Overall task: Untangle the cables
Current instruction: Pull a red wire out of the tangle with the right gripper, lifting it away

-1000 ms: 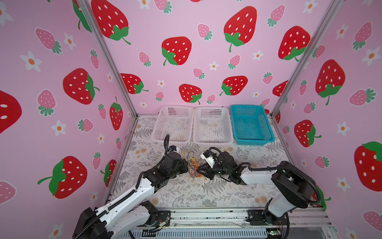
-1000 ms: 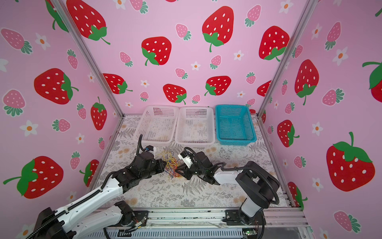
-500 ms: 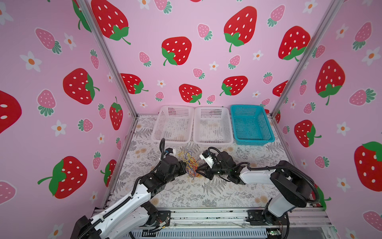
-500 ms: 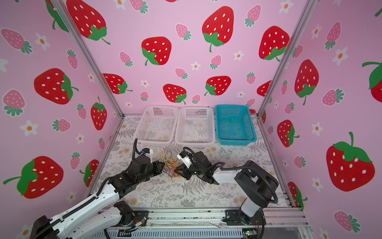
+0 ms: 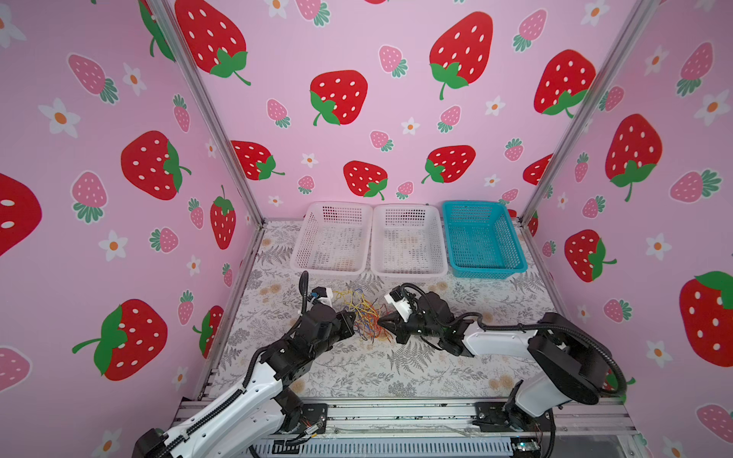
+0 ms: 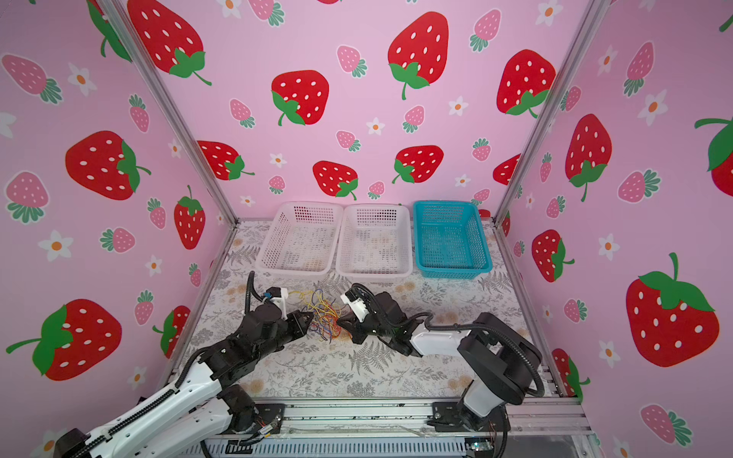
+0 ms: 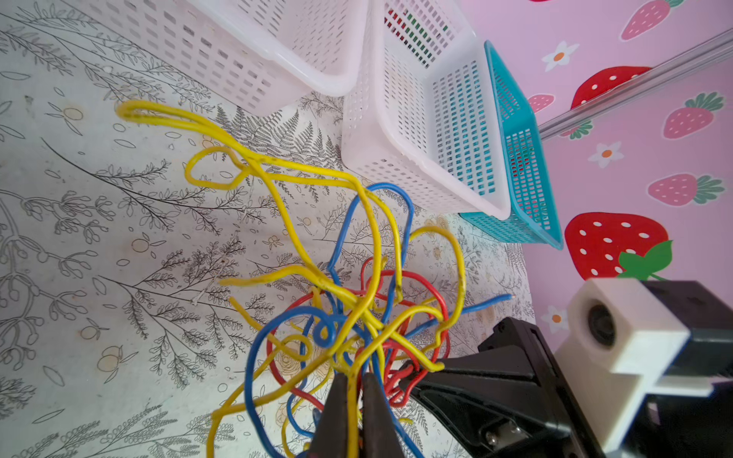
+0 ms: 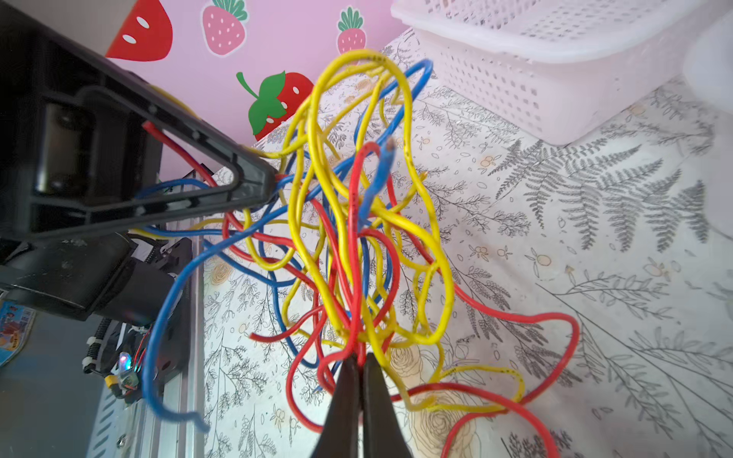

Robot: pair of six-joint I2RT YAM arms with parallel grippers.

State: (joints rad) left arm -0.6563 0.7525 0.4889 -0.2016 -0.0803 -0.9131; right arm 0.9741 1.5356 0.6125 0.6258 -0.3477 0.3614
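The cables [image 5: 364, 317] [image 6: 323, 314] are one loose knot of thin yellow, red and blue wires, partly lifted off the leaf-print mat between my two grippers. In both top views my left gripper [image 5: 353, 317] [image 6: 310, 317] meets the knot from the left and my right gripper [image 5: 379, 322] [image 6: 339, 322] from the right. In the left wrist view my left gripper [image 7: 352, 376] is shut on a yellow wire of the tangle [image 7: 369, 317]. In the right wrist view my right gripper [image 8: 359, 359] is shut on a red wire in the tangle [image 8: 353, 257].
Two white perforated baskets [image 5: 331, 207] [image 5: 408, 207] and a blue one [image 5: 476, 204] stand in a row against the back wall, just behind the knot. Pink strawberry walls close in the left, right and back. A metal rail [image 5: 396, 412] runs along the front edge.
My right gripper's jaws have closed on the red wire. My left arm has shifted slightly while it keeps its grip on the yellow wire.
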